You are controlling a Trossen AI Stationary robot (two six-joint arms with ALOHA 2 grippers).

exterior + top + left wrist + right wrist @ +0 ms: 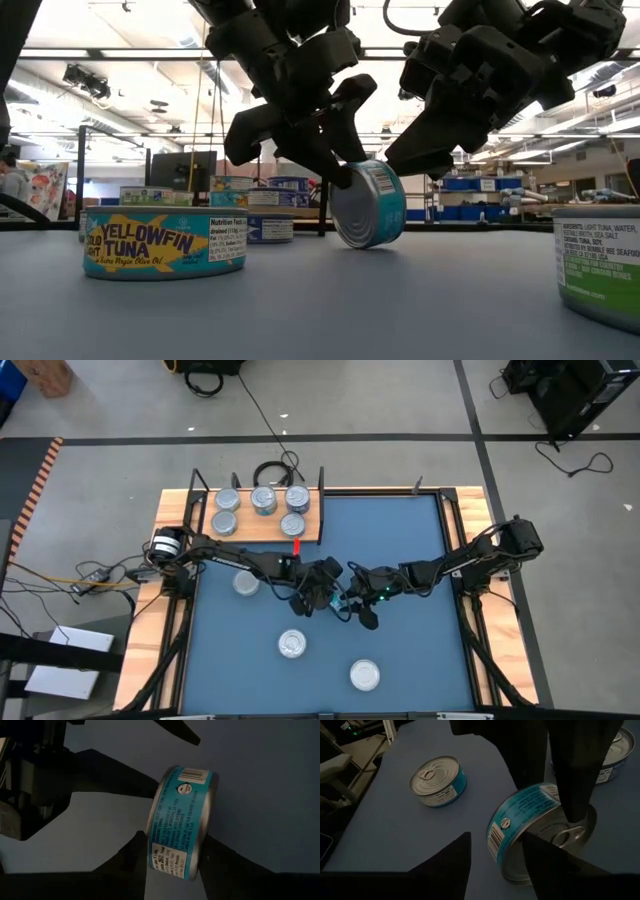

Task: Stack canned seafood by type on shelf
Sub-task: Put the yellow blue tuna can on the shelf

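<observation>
Teal-labelled and round, a flat silver tin (369, 204) was seen tipped on its rim at the middle of the large blue mat (420, 650), leaning rather than lying flat. It was pinched across its two flat faces by the fingers (131, 861) of the left gripper (320, 598). The right gripper (358, 607) was held just beside it with fingers spread, one touching the tin's lid, nothing gripped. Nearer the front edge, a yellow-labelled tuna tin (292, 644) and a green-labelled tin (365, 675) were left lying flat. Farther off, another tin (246, 583) lay near the left arm. Farthest, more than five tins were set on the light-brown wooden shelf (190, 510). A slip was judged possible: held tilted on smooth metal, the tin could twist loose or roll away, or be knocked by the crowding right fingers.
</observation>
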